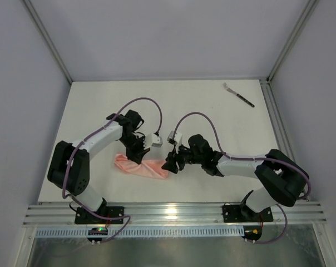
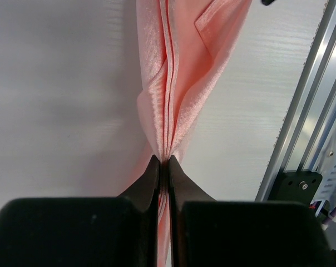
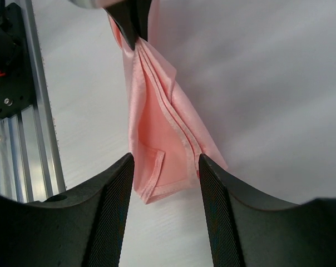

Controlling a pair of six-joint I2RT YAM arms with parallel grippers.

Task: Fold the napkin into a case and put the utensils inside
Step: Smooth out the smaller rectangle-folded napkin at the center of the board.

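1. Two claws tend the napkin (image 2: 182, 78), a narrow folded strip of soft salmon cloth with stitched hems; folding looks nearly done.
2. Near the middle the left claw (image 2: 163, 162) is clamped tight on it, bunching pleats.
3. Over one end the right claw (image 3: 165, 167) stands open, gripping nothing.
4. Next: square the packet, then fetch the slim silvery fork (image 1: 238, 94), well apart from the napkin.

The left arm (image 1: 98, 139) and the right arm (image 1: 240, 164) bend in from the near edge of the table (image 1: 212, 111), wrists dipped toward each other. The left gripper (image 2: 162, 160) is pinched tight on the napkin (image 2: 179, 67). The right gripper (image 3: 165, 161) stands jaws apart, flanking one end of the napkin.
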